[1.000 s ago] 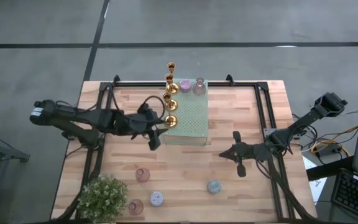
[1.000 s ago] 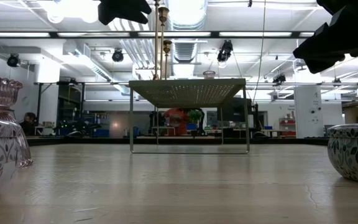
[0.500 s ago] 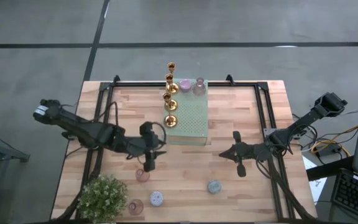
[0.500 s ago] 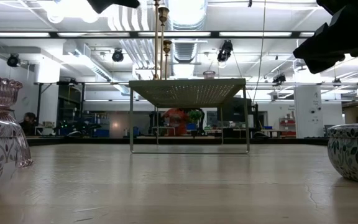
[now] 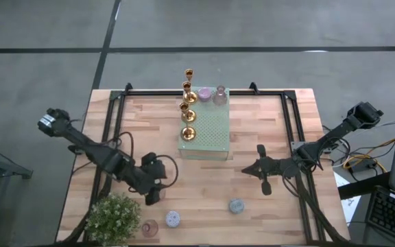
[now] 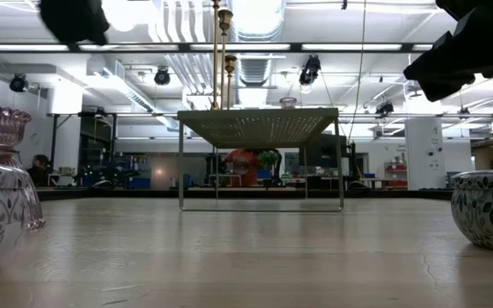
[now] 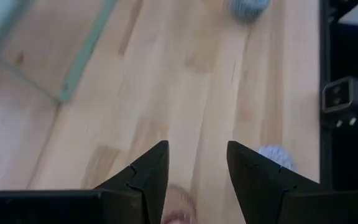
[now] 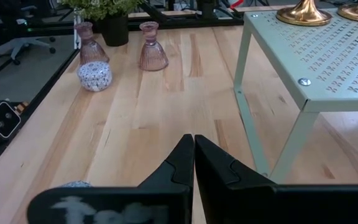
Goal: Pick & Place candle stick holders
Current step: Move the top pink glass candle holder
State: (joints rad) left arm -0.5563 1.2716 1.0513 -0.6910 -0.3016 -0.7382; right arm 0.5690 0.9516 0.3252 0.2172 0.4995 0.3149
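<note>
Several gold candlesticks [image 5: 187, 103] stand in a row on the pale green pad [image 5: 208, 130], with two squat pink and lilac holders [image 5: 211, 95] at its far end. My left gripper [image 5: 152, 193] is open over a pink holder [image 7: 176, 215], which shows between its fingers [image 7: 196, 158] and is mostly hidden under the gripper in the high view. A pink holder [image 5: 149, 227], a patterned lilac one [image 5: 173, 219] and a pale-blue one [image 5: 236, 205] stand near the table's near edge. My right gripper [image 5: 265, 182] is shut and empty to the right of the pad, as its wrist view shows [image 8: 193, 149].
A bushy potted plant [image 5: 113, 216] stands at the near left corner, close to my left arm. The pad stands on thin legs [image 8: 241, 93]. Dark frame rails [image 5: 108, 137] run along the table's left and right sides. Bare wood lies between the pad and the near holders.
My left gripper has moved from the pad's near left corner toward the table's near edge and a little to the left, ending over the pink holder. My right arm has kept still.
</note>
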